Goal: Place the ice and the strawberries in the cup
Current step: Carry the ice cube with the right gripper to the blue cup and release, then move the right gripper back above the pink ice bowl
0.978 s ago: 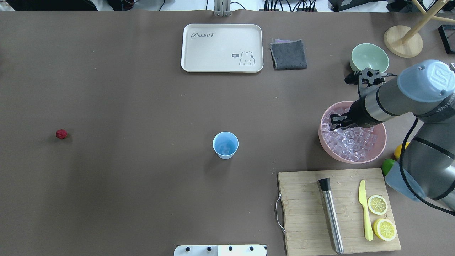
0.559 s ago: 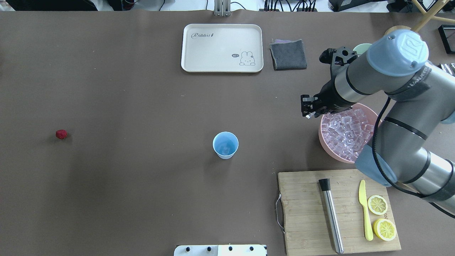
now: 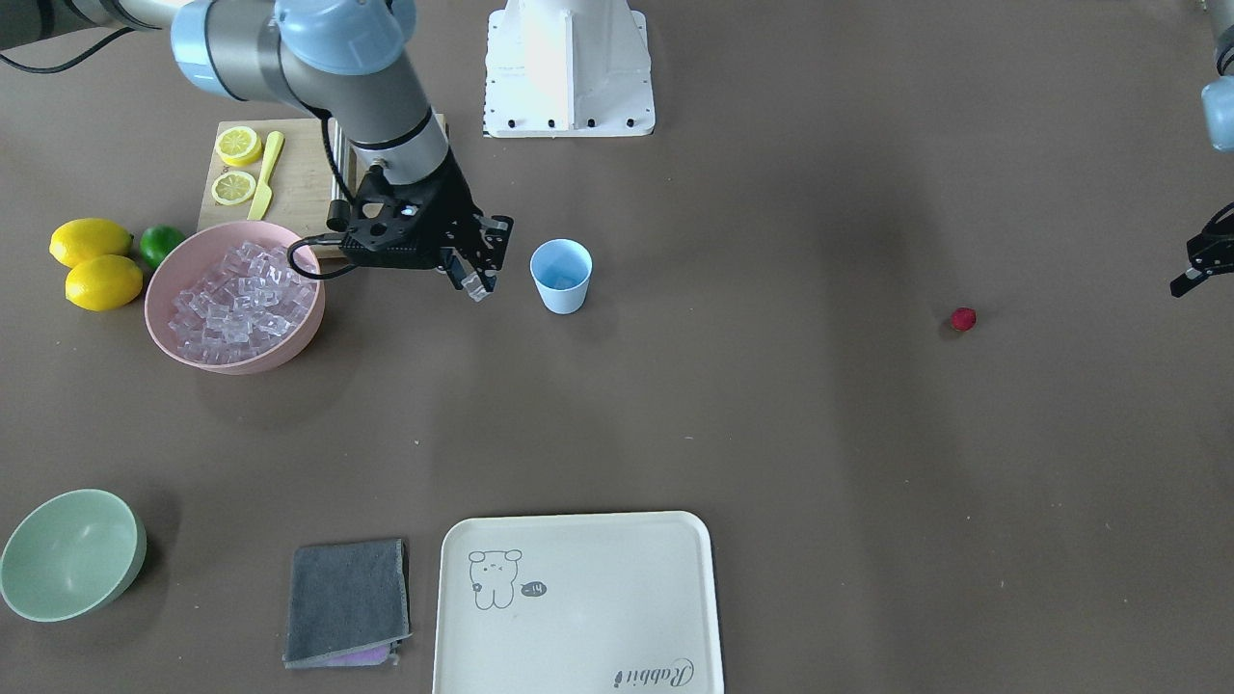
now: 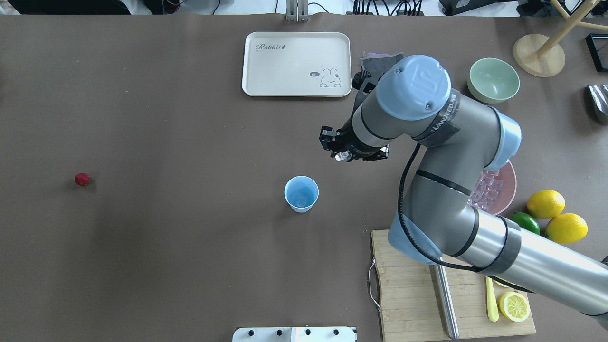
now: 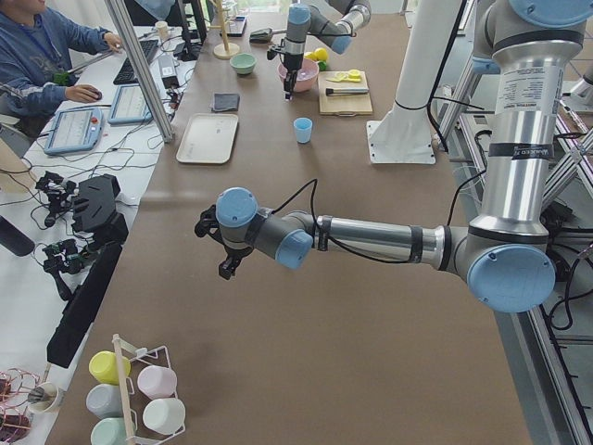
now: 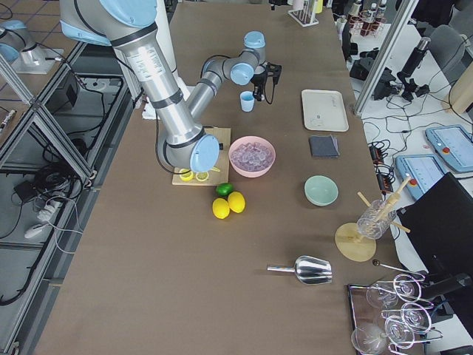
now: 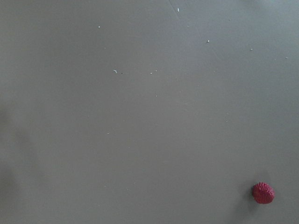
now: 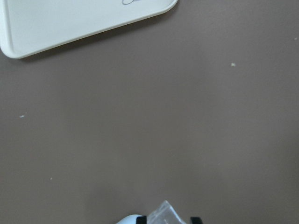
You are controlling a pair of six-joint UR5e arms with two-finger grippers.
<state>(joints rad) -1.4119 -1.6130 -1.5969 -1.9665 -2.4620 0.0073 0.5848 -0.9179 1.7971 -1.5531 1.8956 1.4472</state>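
Ice cube (image 4: pixel 340 156) is clamped in R pincer (image 4: pixel 338 153), held above the bench (image 4: pixel 190 247), near the cup (image 4: pixel 301 193) but not over its mouth. Front view puts that pincer btwn the pink bowl (image 3: pixel 246 362) & the cup, closer to the cup. R wrist cam: cube at bottom edge, bare bench beyond it, corner of the tray (image 8: pixel 70 23) top left.

Cup stands upright mid-bench, apart from everything else, w/ a clear cube in cup (image 4: pixel 300 201) at the bottom. Ice heap (image 3: pixel 236 299) fills the pink bowl.

Strawberry (image 4: pixel 81 179) lies alone on the bench, well apart from the cup, on the robot's L side. L wrist cam has it in the lower-right corner.

L pincer (image 3: pixel 1197 267) shows only partly at the edge of front view, off the bench & near the berry. Cannot tell if its fingers are apart or together.

Also on bench: green bowl (image 4: pixel 494 78), grey cloth (image 3: pixel 347 602), 2 lemons (image 4: pixel 546 204) + lime (image 4: pixel 525 222) beside the pink bowl, wood board (image 4: pixel 403 285).
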